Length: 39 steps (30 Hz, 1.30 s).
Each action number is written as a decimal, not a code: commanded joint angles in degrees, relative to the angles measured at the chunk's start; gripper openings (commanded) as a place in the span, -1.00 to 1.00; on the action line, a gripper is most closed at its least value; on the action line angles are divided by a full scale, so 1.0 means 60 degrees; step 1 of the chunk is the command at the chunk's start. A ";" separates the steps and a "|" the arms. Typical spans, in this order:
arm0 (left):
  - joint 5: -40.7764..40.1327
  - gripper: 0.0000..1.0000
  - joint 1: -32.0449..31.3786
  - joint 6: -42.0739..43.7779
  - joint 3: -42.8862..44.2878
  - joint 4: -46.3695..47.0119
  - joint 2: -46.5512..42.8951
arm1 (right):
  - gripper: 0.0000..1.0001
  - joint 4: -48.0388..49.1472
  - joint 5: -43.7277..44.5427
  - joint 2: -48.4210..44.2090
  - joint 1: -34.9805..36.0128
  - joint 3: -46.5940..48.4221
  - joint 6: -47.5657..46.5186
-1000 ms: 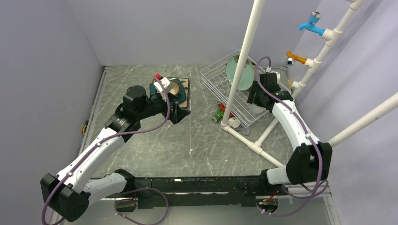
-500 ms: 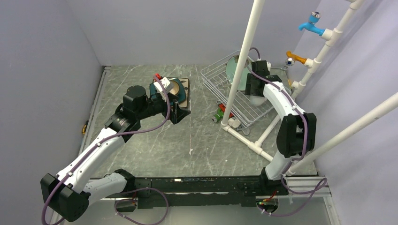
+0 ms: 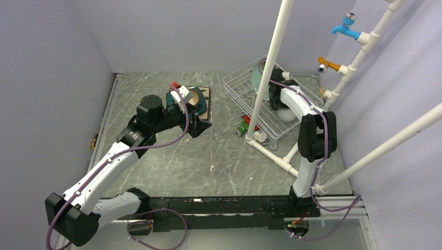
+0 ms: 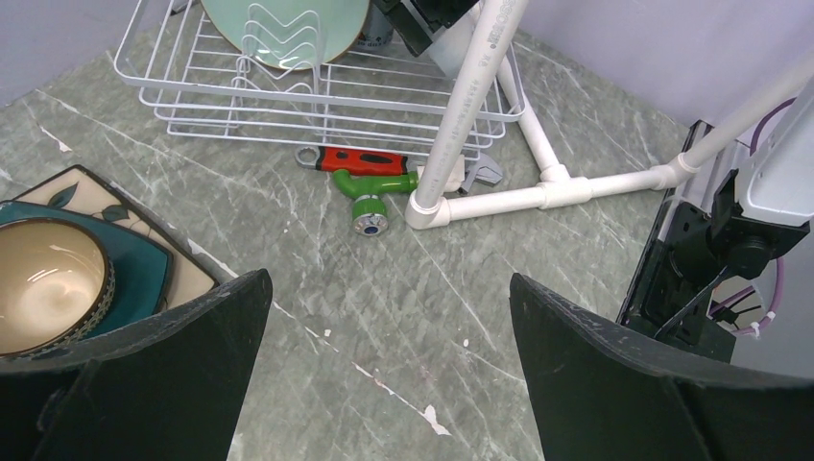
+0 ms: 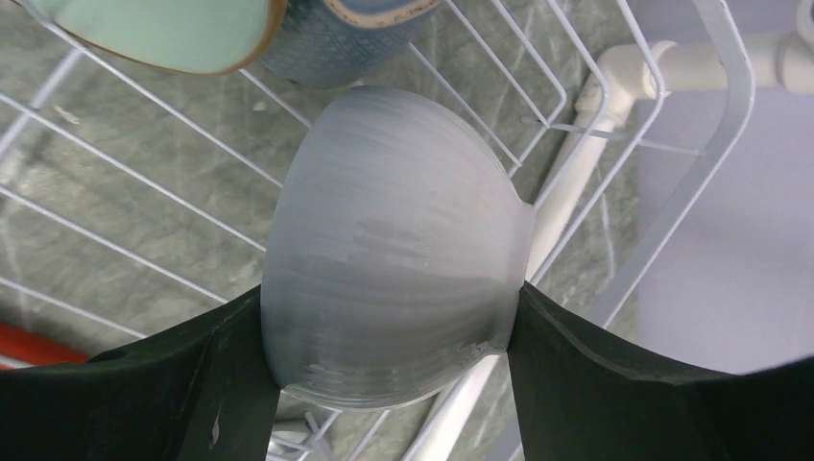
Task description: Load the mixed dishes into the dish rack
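Six dishes listed: three at the rack, three outstanding.

1. White ribbed ceramic bowl. Clamped in the right pincer, one finger on each flank, outer wall toward the wrist camera. Location: inside the white wire dish rack, above its floor bars; whether it rests on them cannot be told. Handling: rigid and glazed, so probably slippery, and liable to chip against wire. A hold across the widest girth looks sound. Release is advised only once it is seated.

2. Mint-green round plate. Just beyond the right pincer's fingertips, standing on edge between the rack's tines.

3. Small grey-blue mug. Beside that plate, close beyond the bowl.

4–6. Brown glazed bowl in a teal square plate, on a cream square plate with flowers. Stacked on the grey marbled counter, just past one fingertip of the left pincer, whose fingers stand wide apart and hold nothing. Handling: the bowl likely goes first, taken by the rim. The plates are thin, flat and breakable; take them by an overhanging edge.
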 commanded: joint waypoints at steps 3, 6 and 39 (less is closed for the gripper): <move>0.0001 0.99 -0.0039 -0.0180 0.0083 0.0328 -0.0004 | -1.00 -0.0731 0.1927 0.0559 0.0159 0.0982 -0.0281; -0.0013 0.99 -0.0029 -0.0168 0.0081 0.0336 -0.0028 | -1.00 -0.0921 0.2479 0.0907 0.0233 0.1131 -0.0281; -0.0035 0.99 -0.0029 -0.0183 0.0077 0.0336 -0.0092 | 0.07 -0.0662 0.2239 0.1455 0.0644 0.0373 -0.0394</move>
